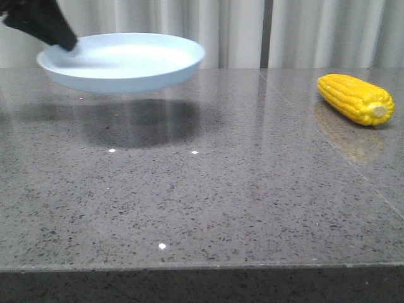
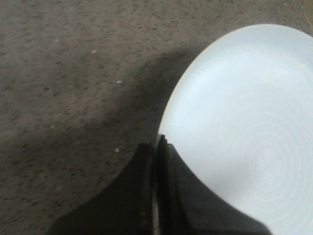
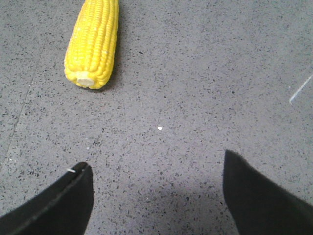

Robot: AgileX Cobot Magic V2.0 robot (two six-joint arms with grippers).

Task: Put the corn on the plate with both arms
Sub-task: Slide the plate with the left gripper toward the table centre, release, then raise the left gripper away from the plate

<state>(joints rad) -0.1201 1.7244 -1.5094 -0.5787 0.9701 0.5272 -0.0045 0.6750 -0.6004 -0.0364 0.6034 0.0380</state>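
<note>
The pale blue-white plate [image 1: 126,60] hangs in the air above the grey table at the back left, its shadow on the stone below. My left gripper [image 1: 63,39] is shut on the plate's left rim; in the left wrist view the gripper [image 2: 157,143] pinches the edge of the plate [image 2: 244,122]. The yellow corn [image 1: 355,98] lies on the table at the right, pale stub end toward the front. In the right wrist view the corn [image 3: 93,41] lies beyond my right gripper [image 3: 156,166], which is open, empty and apart from it. The right gripper is outside the front view.
The grey speckled stone table [image 1: 208,196] has a front edge near the bottom of the front view. A seam in the stone runs past the corn. White curtains [image 1: 303,31] hang behind the table.
</note>
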